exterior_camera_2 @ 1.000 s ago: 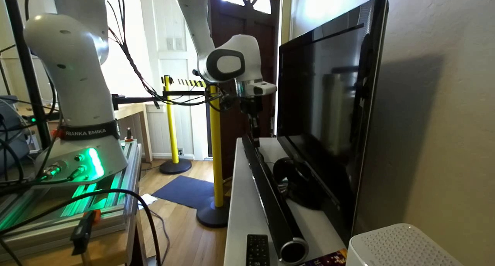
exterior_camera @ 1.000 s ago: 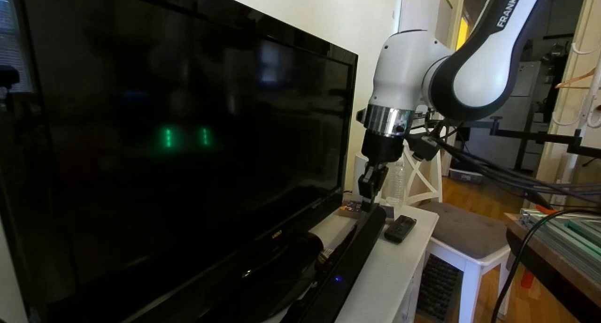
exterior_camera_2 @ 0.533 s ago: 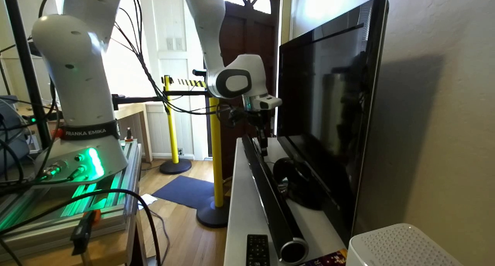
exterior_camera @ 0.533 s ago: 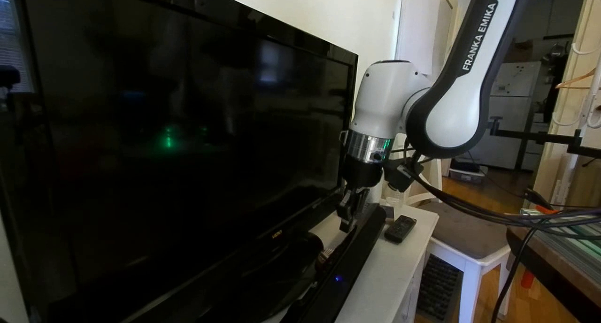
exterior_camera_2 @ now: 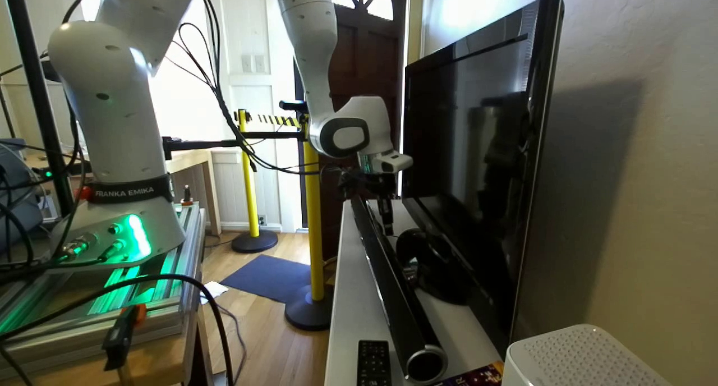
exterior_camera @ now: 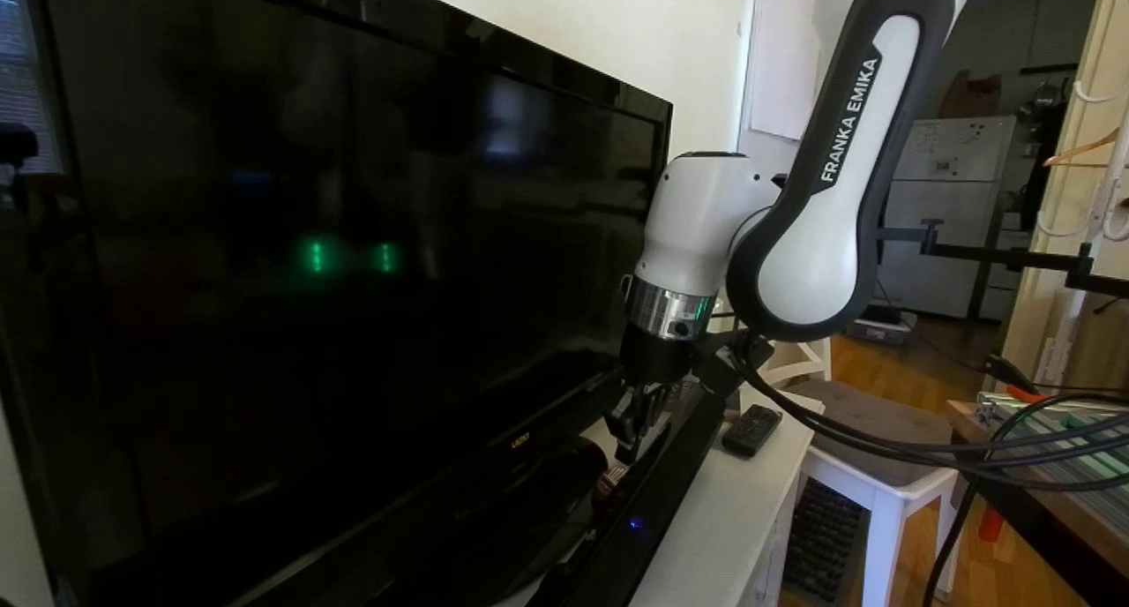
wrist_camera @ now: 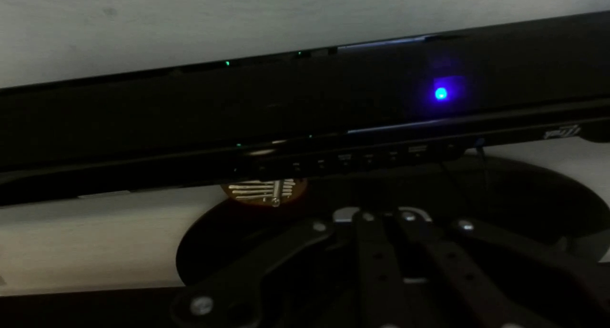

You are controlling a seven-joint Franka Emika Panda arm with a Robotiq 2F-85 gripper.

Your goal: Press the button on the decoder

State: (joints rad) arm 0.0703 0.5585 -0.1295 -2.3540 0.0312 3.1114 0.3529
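Your tool (exterior_camera: 628, 453) has moved farther along the decoder (exterior_camera: 661, 492), fingers (exterior_camera_2: 386, 216) together, and hangs over the gap between it and the television (exterior_camera: 370, 175) in both exterior views, the decoder lying on the table (exterior_camera: 706, 510), while only your wrist view shows you the row of buttons (wrist_camera: 370, 159) along the decoder's television-side edge.

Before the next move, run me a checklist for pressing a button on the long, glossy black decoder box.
1. Round blue light lit on the long, glossy black decoder box: ok.
2. Row of small dark buttons visible in the wrist view: ok.
3. Target button identified: cannot tell; too dim to read.
4. Black two-finger gripper shut for pressing: ok, it looks closed.
5. Gripper lined up with a button: cannot tell; its tips blend into the dark.
6. Slim black remote out of the way: ok, across the decoder from the gripper.
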